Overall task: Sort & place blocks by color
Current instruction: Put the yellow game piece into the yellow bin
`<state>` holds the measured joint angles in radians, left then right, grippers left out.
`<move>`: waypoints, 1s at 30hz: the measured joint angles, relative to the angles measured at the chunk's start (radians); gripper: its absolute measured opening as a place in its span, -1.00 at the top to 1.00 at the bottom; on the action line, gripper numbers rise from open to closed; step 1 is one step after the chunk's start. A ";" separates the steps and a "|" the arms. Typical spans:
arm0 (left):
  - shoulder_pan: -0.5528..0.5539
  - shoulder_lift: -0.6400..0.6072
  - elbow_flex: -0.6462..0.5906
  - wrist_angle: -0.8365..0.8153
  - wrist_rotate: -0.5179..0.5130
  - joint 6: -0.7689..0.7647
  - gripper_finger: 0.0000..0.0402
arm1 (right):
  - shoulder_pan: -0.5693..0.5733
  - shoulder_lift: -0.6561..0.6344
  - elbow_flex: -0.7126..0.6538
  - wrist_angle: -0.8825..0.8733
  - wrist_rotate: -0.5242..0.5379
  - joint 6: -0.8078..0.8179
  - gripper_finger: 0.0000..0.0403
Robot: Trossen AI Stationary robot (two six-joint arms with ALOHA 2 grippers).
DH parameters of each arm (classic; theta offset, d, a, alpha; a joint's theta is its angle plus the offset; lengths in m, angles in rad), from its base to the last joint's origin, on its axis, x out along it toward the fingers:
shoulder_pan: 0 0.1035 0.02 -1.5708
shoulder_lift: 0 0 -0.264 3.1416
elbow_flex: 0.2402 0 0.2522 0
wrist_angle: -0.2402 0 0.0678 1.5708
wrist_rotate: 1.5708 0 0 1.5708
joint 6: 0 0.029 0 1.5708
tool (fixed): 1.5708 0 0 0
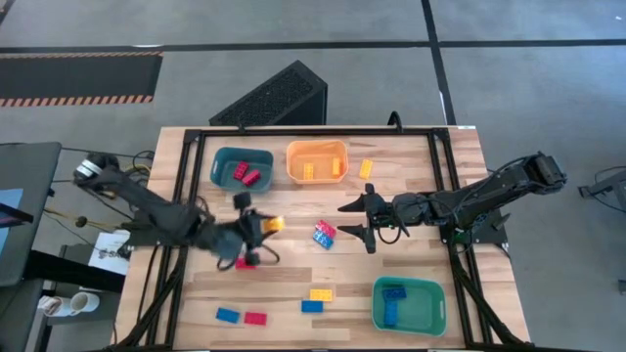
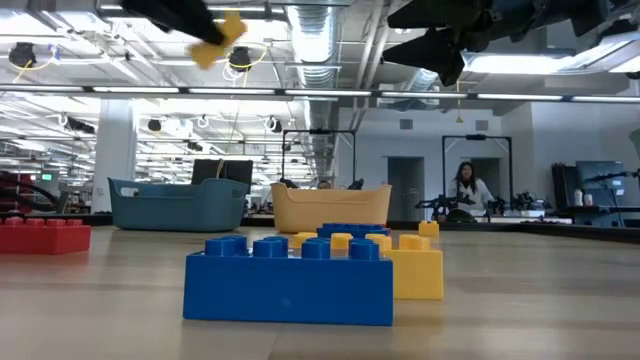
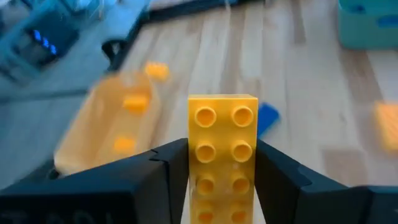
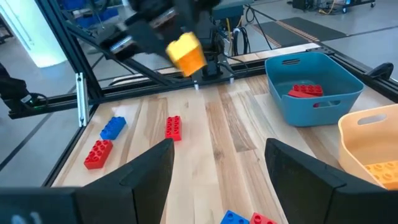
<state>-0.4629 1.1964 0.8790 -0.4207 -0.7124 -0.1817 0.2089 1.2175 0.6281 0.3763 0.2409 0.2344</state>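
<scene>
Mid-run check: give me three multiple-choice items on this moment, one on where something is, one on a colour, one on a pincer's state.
1. Where is the yellow block that the left pincer carries?
A. in the orange bin
B. lifted above the table
C. on the floor

2. What colour are the blocks in the dark teal bin at the table's far side?
A. red
B. blue
C. yellow

3. How does the right pincer stand?
A. shut on a blue block
B. shut on a red block
C. open, empty

Answers: 1 B, the low view shows it high in the air. 2 A, red blocks lie inside. 3 C, its wrist view shows spread fingers with nothing between.
</scene>
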 joint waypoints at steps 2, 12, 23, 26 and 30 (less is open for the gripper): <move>0.109 -0.015 -0.061 0.176 0.106 0.139 0.34 | 0.000 -0.002 0.000 0.004 0.000 0.000 -0.37; 0.676 0.068 -0.220 0.858 0.687 0.281 0.48 | 0.000 -0.002 0.000 0.008 0.000 0.001 -0.37; 0.855 0.359 -0.175 1.038 0.843 0.168 0.40 | -0.009 -0.002 0.000 0.005 0.000 -0.005 -0.37; 0.869 0.416 -0.138 1.042 0.860 0.161 0.38 | -0.009 -0.002 0.000 0.003 0.000 -0.005 -0.37; 0.883 0.455 -0.100 1.041 0.862 0.160 0.31 | -0.008 -0.002 0.000 0.001 0.000 -0.005 -0.37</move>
<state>0.4206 1.6516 0.7787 0.6199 0.1493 -0.0215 0.2005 1.2152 0.6281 0.3770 0.2405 0.2291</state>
